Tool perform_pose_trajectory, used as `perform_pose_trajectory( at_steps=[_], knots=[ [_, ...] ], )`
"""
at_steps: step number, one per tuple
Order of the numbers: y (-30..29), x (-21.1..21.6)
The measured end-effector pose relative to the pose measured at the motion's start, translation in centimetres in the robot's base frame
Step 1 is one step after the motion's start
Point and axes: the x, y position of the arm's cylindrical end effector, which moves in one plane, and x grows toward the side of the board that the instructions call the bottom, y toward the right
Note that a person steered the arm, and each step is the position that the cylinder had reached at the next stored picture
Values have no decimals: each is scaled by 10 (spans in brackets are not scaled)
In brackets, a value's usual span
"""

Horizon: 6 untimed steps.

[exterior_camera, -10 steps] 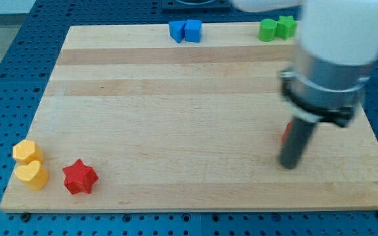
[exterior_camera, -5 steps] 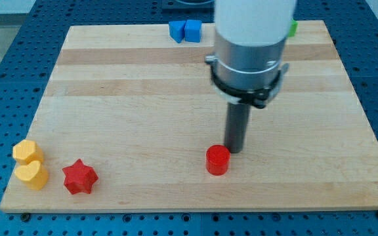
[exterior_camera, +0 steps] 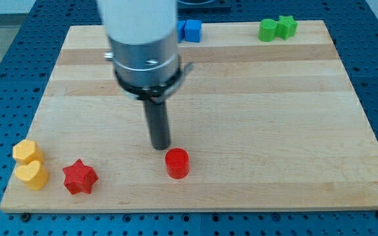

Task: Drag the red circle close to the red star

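Your arm comes down from the view's top, left of centre, as a broad white cylinder that narrows into a grey metal collar with a dark clamp ring around its lower edge. From that ring the straight dark rod drops upright, with no visible tilt. My tip point(exterior_camera: 161, 147) sits at the rod's lower end, down at the desk surface, a little below the middle of the view and left of centre. The white housing is cut off by the top edge, so you cannot see the joints above it.
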Motion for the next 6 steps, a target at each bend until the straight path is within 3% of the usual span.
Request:
perform_pose_trajectory(
  at_steps=[2,3,4,5,6],
  knots=[
    [96,10],
    [101,57],
    [46,58],
    [-29,19],
    [-49,12]
  ],
)
